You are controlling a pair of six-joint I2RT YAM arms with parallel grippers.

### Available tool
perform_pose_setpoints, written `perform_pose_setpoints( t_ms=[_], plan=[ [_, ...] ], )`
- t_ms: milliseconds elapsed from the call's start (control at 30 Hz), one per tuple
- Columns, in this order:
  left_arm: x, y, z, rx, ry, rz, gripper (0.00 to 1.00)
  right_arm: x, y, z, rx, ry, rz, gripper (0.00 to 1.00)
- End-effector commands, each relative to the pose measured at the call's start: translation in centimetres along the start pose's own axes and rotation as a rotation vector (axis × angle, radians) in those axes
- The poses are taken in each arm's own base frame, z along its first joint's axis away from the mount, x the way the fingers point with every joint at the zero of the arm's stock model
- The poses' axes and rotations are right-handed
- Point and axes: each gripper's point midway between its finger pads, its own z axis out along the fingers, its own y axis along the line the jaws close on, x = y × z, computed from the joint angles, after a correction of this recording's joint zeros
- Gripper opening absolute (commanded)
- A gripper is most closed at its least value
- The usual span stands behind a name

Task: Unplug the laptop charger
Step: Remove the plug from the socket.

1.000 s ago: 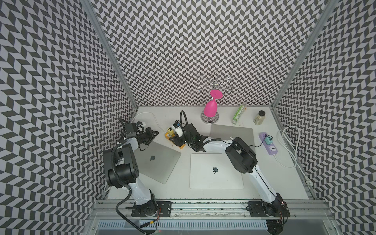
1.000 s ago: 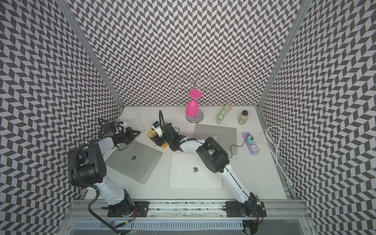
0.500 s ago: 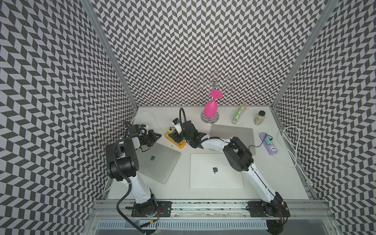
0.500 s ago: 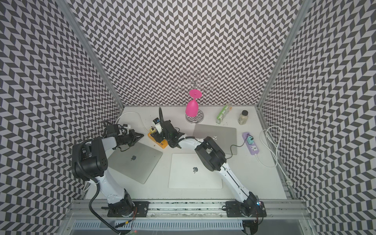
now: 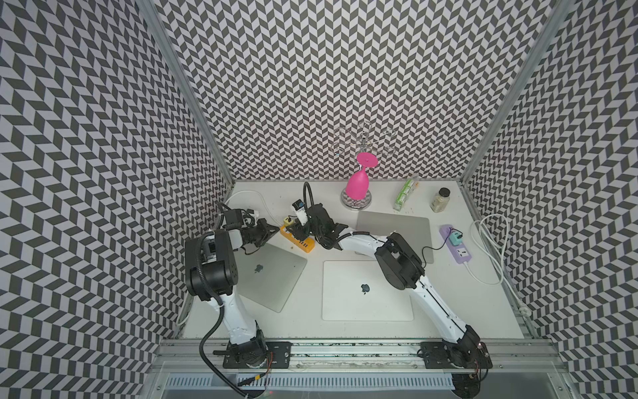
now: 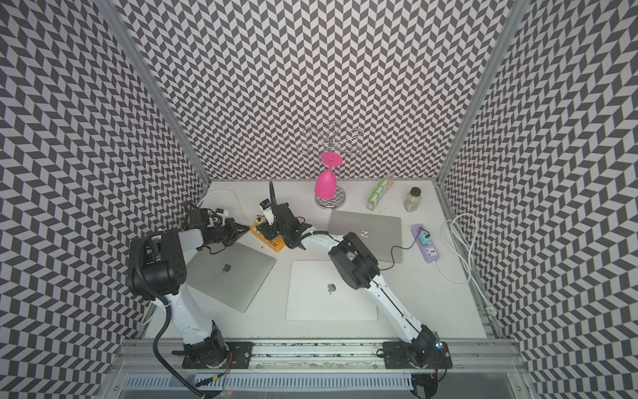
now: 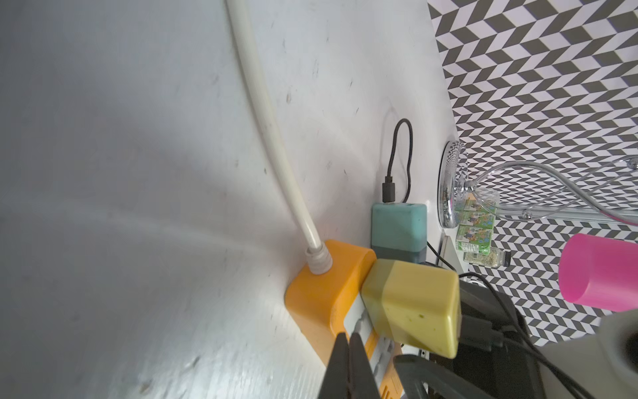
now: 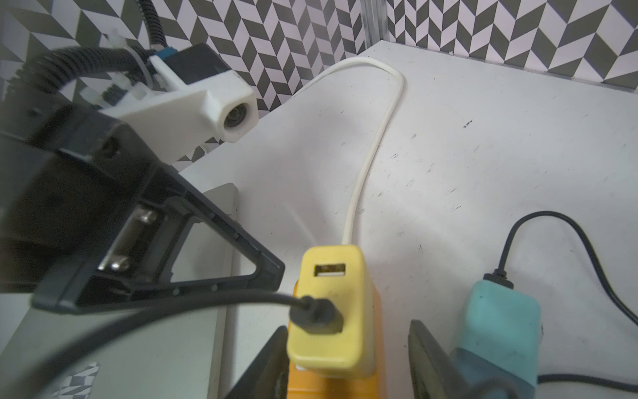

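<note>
A yellow charger [image 8: 331,311] stands plugged into the end of an orange power strip [image 8: 331,387], with a black cable plug [image 8: 316,314] in its face. My right gripper [image 8: 348,331] straddles the charger, open: one finger touches its side, the other stands apart. A teal charger [image 8: 500,328] lies on the table beside the strip just beyond that finger. My left gripper [image 7: 348,340] is shut, its tips pressed on the orange power strip [image 7: 324,293] beside the yellow charger [image 7: 414,307]. In a top view both grippers meet at the orange power strip [image 5: 297,238].
A thick white cable [image 7: 269,121] leaves the strip's end. Three closed laptops lie around: grey [image 5: 272,276], silver [image 5: 366,290], grey at the back [image 5: 397,231]. Behind stand a pink glass [image 5: 357,186], a green carton [image 5: 405,193] and a jar [image 5: 440,200]. A purple power strip [image 5: 455,243] lies right.
My left gripper has slid right from the grey laptop's corner up to the orange strip's end. My right wrist has shifted slightly left and back over the strip.
</note>
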Motion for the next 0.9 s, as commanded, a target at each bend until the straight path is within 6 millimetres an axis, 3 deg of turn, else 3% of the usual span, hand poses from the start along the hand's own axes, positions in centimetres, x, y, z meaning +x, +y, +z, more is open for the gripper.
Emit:
perform_pose_setpoints(
  t_ms=[0,333,700,867],
  plan=[
    [-0.2,-0.2,0.8,0.007,0.011,0.013,0.0,-0.2,-0.4,0.6,0.009,-0.022,0.008,0.51],
    [0.1,-0.1,1.7,0.008,0.03,0.019,0.0,-0.1,-0.4,0.9,0.008,-0.023,0.016,0.45],
    [-1.2,-1.8,0.6,0.016,-0.039,0.053,0.0,-0.1,-0.5,1.0,0.01,-0.016,0.016,0.27],
    [-0.9,-1.8,1.2,0.025,-0.015,0.049,0.0,-0.1,-0.2,0.9,0.005,-0.012,-0.001,0.25]
  ],
)
